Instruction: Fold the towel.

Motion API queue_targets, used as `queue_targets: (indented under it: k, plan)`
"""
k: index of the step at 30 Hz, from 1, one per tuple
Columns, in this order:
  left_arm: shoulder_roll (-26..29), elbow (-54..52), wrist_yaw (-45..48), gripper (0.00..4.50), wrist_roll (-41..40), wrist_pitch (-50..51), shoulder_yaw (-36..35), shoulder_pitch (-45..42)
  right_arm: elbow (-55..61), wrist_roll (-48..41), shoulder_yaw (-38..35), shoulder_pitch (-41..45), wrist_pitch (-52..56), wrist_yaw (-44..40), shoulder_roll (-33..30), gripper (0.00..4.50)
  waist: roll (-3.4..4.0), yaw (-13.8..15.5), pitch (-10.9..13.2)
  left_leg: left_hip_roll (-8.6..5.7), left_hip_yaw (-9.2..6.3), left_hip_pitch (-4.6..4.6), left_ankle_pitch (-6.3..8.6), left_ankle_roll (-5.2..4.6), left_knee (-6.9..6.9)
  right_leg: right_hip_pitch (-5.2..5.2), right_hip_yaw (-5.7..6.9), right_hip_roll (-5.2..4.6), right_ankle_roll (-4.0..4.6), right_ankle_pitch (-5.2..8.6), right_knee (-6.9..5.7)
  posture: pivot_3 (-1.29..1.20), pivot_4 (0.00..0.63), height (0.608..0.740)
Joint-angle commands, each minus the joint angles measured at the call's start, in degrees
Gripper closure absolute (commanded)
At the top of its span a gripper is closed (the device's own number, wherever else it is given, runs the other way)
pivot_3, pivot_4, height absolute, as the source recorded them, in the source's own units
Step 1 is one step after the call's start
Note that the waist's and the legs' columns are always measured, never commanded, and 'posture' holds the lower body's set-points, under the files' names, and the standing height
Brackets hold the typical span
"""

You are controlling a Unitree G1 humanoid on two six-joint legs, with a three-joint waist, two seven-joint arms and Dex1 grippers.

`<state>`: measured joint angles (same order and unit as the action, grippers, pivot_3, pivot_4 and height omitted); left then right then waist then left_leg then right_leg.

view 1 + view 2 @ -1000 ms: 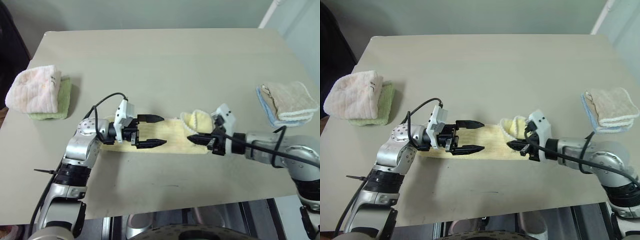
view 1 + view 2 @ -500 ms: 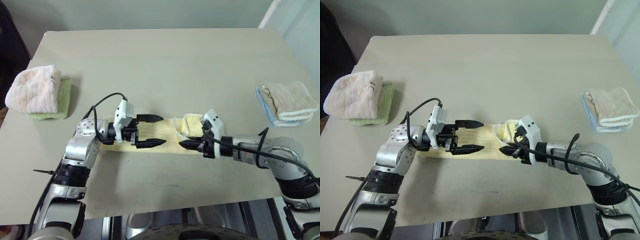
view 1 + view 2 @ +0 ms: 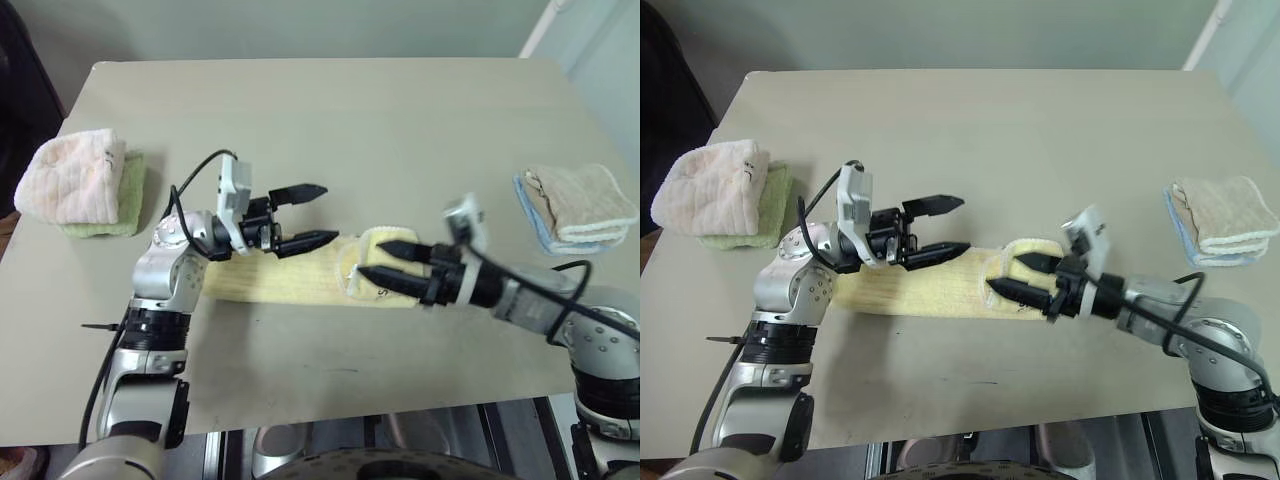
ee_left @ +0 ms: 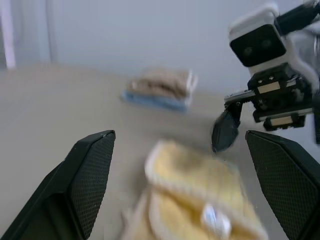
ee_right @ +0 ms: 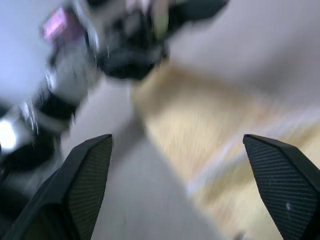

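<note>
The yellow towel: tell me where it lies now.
The towel lies flat near the table's front middle, its right end folded over, between the open left hand and open right hand.

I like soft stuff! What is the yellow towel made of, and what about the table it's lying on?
The towel looks like soft terry cloth: pale yellow, fuzzy and ribbed, with a whitish stitched edge where one end is folded over. The table looks hard and smooth, a matte beige top, maybe laminate or painted wood; the pictures leave that open.
</note>
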<state>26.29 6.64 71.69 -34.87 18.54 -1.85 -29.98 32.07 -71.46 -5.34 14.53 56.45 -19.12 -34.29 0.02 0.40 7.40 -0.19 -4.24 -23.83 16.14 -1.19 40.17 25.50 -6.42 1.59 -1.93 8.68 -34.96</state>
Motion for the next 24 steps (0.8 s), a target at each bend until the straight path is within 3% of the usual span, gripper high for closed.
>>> queue_targets:
  k: [1,11,12,20,24]
  plan:
    - [-0.5,-1.09,2.01,0.58,-2.44,1.67,-0.24,-0.84,0.14,3.53,-3.15,-0.99,-5.81,-0.82,1.68,0.64,0.0,-0.06,0.0,0.01,-0.01,0.05,0.0,0.0,-0.01,-0.03,0.0,0.0,-0.01,-0.02,-0.01,0.0,0.15,0.74]
    - [-3.7,2.65,8.9,4.27,3.02,-3.9,6.99,-1.23,-3.87,16.4,-1.51,-5.61,-13.88,-0.64,5.77,4.23,0.01,0.03,0.0,0.02,-0.03,0.11,-0.01,-0.02,-0.02,-0.08,0.01,0.0,-0.42,-0.29,0.0,0.0,0.15,0.74]
    - [-4.38,3.23,9.08,4.48,3.7,-4.65,7.64,-1.39,-4.19,17.58,-0.97,-6.72,-14.32,-1.16,5.96,4.46,0.01,0.14,0.0,0.02,-0.04,0.11,-0.01,-0.03,-0.01,-0.11,0.02,0.0,-0.43,-0.28,0.01,0.0,0.15,0.74]
    - [-10.54,10.01,5.82,4.48,13.67,-15.8,13.2,-4.06,-8.95,23.38,2.35,-6.02,-14.5,-0.04,9.32,4.46,0.01,0.0,0.01,0.0,-0.02,0.11,-0.02,-0.05,-0.01,-0.13,0.0,-0.04,-0.48,-0.36,0.05,0.0,0.15,0.74]
    - [-9.0,12.54,5.42,4.48,19.78,-19.61,16.39,-3.11,-13.34,29.63,4.93,-4.34,-15.65,1.32,11.45,4.46,0.06,-0.27,0.02,-0.03,-0.02,0.4,-0.1,-0.15,-0.04,-0.41,-0.05,-0.04,-0.45,-0.43,0.11,0.0,0.15,0.74]
